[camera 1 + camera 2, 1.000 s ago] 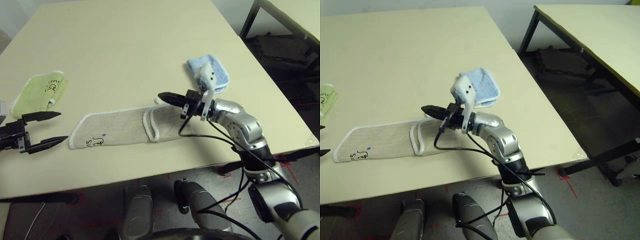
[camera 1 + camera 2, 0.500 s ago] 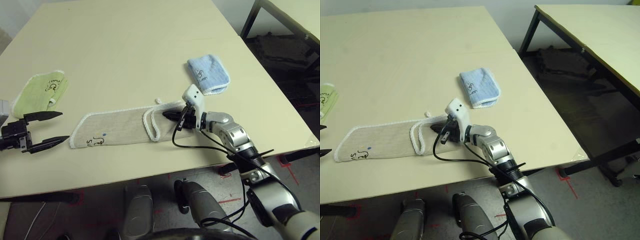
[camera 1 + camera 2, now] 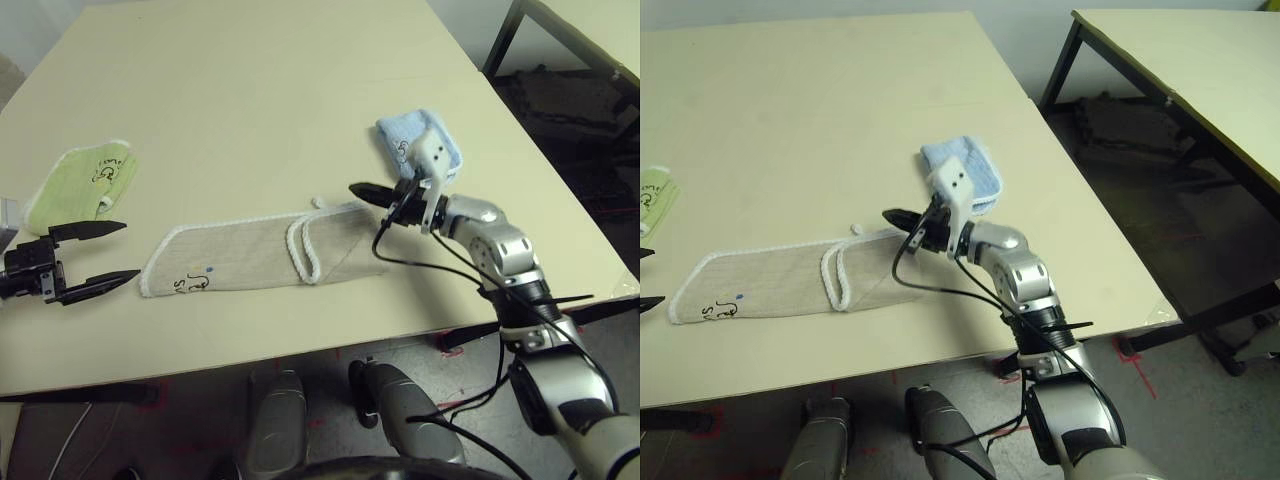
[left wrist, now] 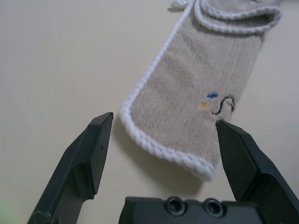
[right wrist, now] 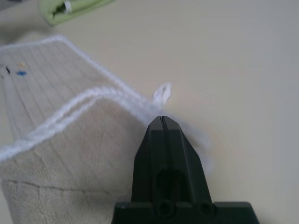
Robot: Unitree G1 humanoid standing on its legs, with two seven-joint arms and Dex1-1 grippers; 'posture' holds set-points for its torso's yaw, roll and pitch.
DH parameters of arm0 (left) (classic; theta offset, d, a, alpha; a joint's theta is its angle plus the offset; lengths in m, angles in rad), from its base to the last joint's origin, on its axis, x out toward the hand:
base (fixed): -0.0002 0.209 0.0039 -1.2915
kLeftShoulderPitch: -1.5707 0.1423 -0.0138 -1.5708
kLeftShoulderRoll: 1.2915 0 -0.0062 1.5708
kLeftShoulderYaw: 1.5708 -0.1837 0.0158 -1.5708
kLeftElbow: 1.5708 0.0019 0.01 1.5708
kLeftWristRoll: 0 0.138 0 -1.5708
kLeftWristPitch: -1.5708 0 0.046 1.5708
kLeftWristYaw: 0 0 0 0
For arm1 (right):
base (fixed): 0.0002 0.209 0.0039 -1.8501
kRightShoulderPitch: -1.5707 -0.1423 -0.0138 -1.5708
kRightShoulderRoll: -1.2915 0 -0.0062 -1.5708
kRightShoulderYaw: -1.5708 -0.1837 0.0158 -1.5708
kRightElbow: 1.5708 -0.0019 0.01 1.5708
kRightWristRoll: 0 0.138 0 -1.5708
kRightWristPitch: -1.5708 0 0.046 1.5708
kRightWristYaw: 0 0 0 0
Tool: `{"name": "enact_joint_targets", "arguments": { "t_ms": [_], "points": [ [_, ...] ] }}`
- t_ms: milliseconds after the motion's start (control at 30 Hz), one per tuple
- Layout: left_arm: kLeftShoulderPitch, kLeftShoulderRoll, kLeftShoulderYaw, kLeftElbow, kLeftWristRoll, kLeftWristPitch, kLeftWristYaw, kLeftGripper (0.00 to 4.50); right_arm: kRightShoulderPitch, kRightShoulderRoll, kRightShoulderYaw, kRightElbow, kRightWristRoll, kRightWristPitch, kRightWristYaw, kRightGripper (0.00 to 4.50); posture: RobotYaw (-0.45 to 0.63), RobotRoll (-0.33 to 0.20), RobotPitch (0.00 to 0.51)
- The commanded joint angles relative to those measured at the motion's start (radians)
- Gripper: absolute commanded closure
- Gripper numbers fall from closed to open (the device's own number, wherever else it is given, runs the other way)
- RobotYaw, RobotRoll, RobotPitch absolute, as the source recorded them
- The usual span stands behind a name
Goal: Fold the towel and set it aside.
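Right gripper [image 3: 362, 190]: lifted off towel [image 3: 250, 256], fingers closed, empty | left gripper [image 3: 108, 254]: fingers wide, idle | fold half-done.

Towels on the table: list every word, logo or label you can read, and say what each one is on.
No text can be read with confidence.
Beige towel: dark stitched mark near its left end, with a blue and an orange dot; letters too small to read.
Green towel: dark stitched mark, not readable.
Blue towel: dark mark partly behind the right gripper, not readable.
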Motion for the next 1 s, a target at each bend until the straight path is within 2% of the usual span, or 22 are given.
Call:
{"name": "enact_joint_targets", "arguments": {
  "t_ms": [33, 133, 233, 333, 467, 500, 633, 800, 900, 1000],
  "points": [
    [0.003, 0.000, 0.000, -0.014, 0.015, 0.015, -0.009, 0.00, -0.013, 0.010, 0.007, 0.040, -0.023, -0.043, 0.006, 4.49, -0.05, 0.000, 0.199],
    [-0.014, 0.008, 0.012, -0.007, 0.047, 0.070, 0.015, 0.00, -0.021, -0.005, -0.018, 0.032, -0.011, -0.038, 0.015, 3.92, -0.03, 0.000, 0.199],
    [-0.044, 0.027, 0.020, -0.010, 0.086, 0.183, 0.068, 0.00, -0.015, -0.054, -0.063, -0.018, 0.030, -0.021, 0.050, 2.80, -0.03, 0.000, 0.200],
    [-0.057, 0.068, 0.006, -0.012, 0.133, 0.310, 0.097, 0.00, 0.003, -0.167, -0.098, -0.063, 0.081, -0.068, 0.207, 1.72, -0.04, 0.000, 0.199],
    [-0.039, 0.069, 0.013, -0.001, 0.180, 0.323, 0.107, 0.00, 0.037, -0.234, -0.132, -0.074, 0.149, -0.134, 0.358, 0.24, -0.05, 0.000, 0.196],
    [-0.032, 0.064, 0.018, 0.000, 0.187, 0.314, 0.108, 0.00, 0.049, -0.238, -0.145, -0.072, 0.164, -0.146, 0.379, 0.01, -0.05, 0.000, 0.194],
    [0.002, 0.047, 0.050, -0.034, 0.188, 0.312, 0.112, 0.00, 0.111, -0.256, -0.182, -0.089, 0.208, -0.205, 0.460, 0.01, -0.05, 0.000, 0.191],
    [0.057, 0.039, 0.070, -0.116, 0.193, 0.383, 0.149, 0.00, 0.183, -0.313, -0.175, -0.094, 0.197, -0.300, 0.573, 0.01, -0.04, 0.000, 0.185],
    [0.067, 0.040, 0.072, -0.206, 0.169, 0.655, 0.267, 0.00, 0.197, -0.328, -0.170, -0.095, 0.199, -0.334, 0.617, 0.01, -0.04, 0.000, 0.184],
    [0.074, 0.053, 0.060, -0.335, 0.099, 1.076, 0.365, 0.00, 0.199, -0.335, -0.165, -0.091, 0.194, -0.373, 0.653, 0.01, -0.05, 0.000, 0.182]
  ]
}}
